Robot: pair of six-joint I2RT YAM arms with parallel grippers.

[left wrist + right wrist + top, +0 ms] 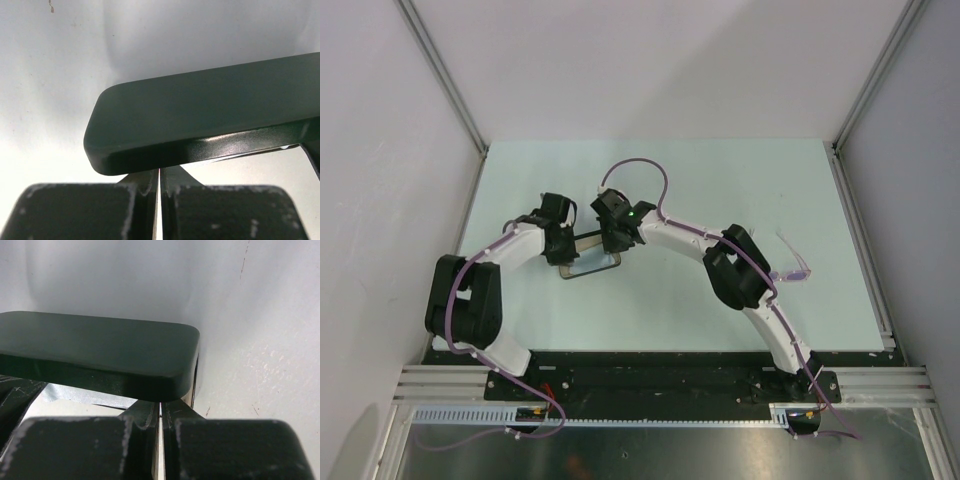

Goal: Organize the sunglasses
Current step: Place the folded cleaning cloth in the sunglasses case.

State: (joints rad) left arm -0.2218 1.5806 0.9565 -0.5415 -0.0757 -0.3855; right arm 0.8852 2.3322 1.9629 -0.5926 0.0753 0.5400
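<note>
The sunglasses (792, 266), with a thin pink-purple frame, lie on the table at the right, beside my right arm's elbow and apart from both grippers. The black oblong case (590, 264) lies left of the table's middle, between the grippers. My left gripper (563, 252) is at its left end and my right gripper (616, 244) is at its right end. In the left wrist view the case (200, 120) crosses the middle and right of the frame just past the shut fingertips (159, 172). In the right wrist view the case (95, 350) sits just over the shut fingertips (160, 405). Nothing shows between either pair of jaws.
A pale grey-blue sheet (75, 397) shows under the case's edge. The pale table (720, 180) is fenced by white walls and metal rails at the left, right and back. My right arm's purple cable (650, 172) loops above the case.
</note>
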